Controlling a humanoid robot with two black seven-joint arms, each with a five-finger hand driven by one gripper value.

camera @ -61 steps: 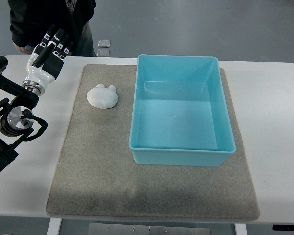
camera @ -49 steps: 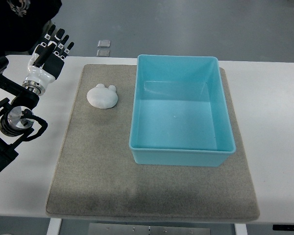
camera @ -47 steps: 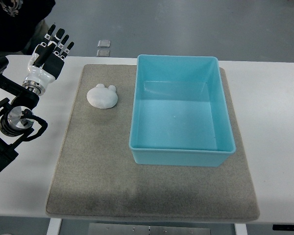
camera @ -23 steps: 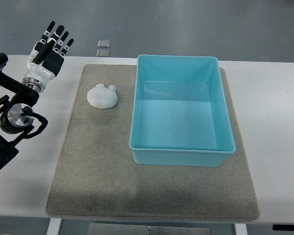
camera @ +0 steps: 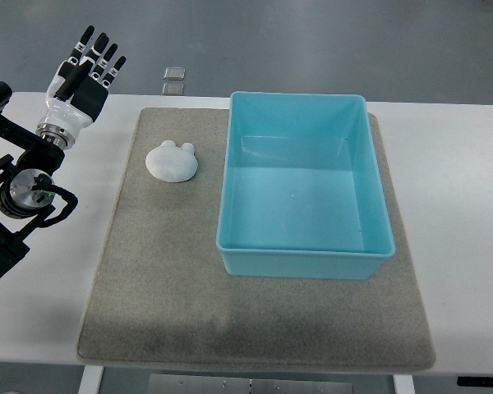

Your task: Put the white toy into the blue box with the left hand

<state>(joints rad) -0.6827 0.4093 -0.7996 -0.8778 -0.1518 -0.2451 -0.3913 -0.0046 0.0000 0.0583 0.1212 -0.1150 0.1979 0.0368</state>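
Observation:
A white toy [camera: 172, 160], rounded with two small ears, lies on the grey mat [camera: 164, 279] just left of the blue box [camera: 305, 185]. The box is open-topped and holds nothing. My left hand [camera: 82, 72] is at the far left, above the table's back edge, with its fingers spread and holding nothing. It is well to the left of the toy and does not touch it. The right arm does not show.
The mat lies on a white table [camera: 460, 205]. Two small square pads [camera: 174, 80] lie on the floor beyond the table's back edge. The black joints of my left arm [camera: 20, 197] stand over the table's left edge.
My left hand has risen and shifted slightly toward the back, its fingers staying spread. The person in dark clothes at the back left has left the picture. The toy and box have not moved.

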